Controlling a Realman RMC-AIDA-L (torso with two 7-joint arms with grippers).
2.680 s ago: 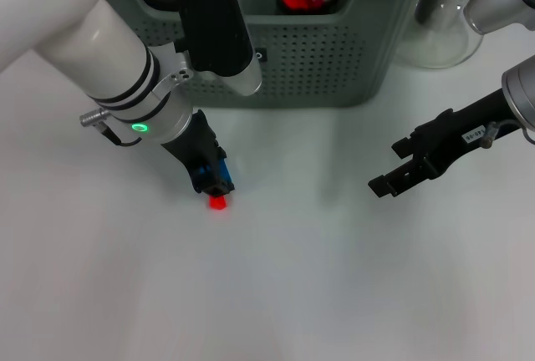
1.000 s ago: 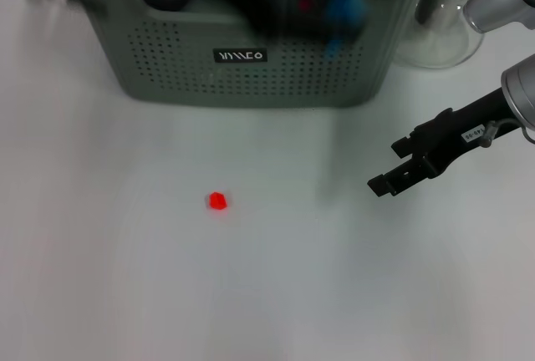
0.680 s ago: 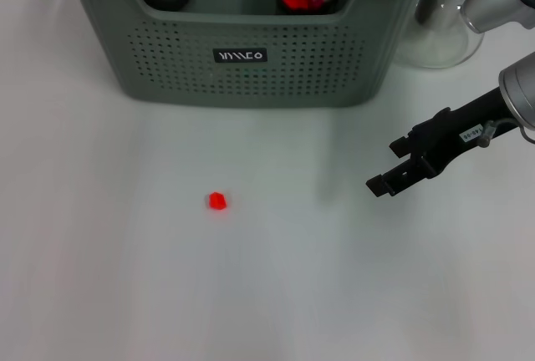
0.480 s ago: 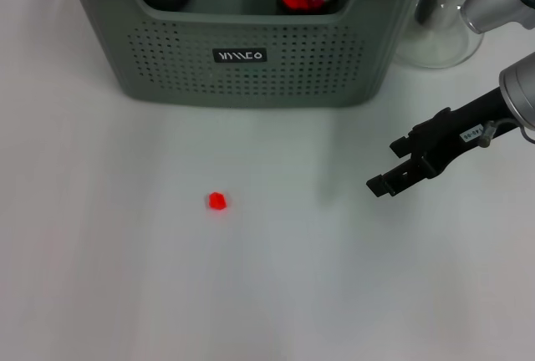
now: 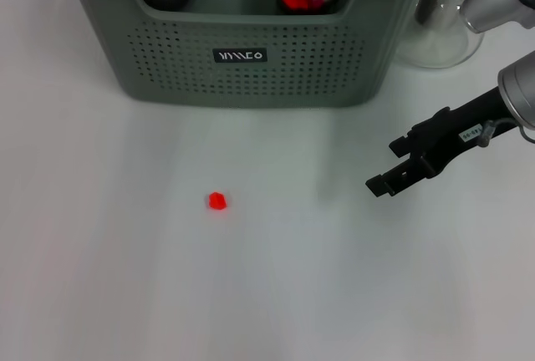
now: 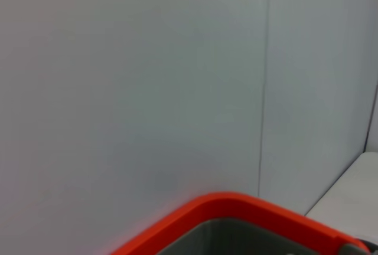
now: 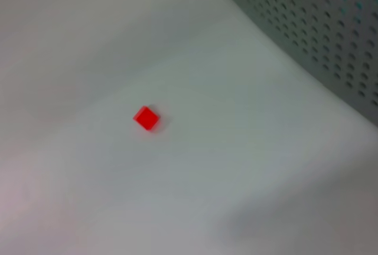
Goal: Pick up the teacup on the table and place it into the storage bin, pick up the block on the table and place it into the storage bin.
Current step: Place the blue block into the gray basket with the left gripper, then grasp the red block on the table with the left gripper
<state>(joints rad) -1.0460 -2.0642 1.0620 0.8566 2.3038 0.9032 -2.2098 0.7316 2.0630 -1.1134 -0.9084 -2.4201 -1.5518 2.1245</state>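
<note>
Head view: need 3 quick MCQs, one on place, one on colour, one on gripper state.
1. Where is the block?
A. inside the storage bin
B. on the table, in front of the storage bin
C. held by the right gripper

2. What colour is the block?
A. red
B. blue
C. yellow

3. How does the right gripper stand?
A. shut on the block
B. open, holding nothing
C. out of view

Answers:
1 B: it lies alone on the table, apart from the storage bin and nearer the robot.
2 A: it shows bright red in both the head view and the right wrist view.
3 B: its fingers are spread with only table showing between them, well to the block's right.

The left gripper is not in view.
</note>
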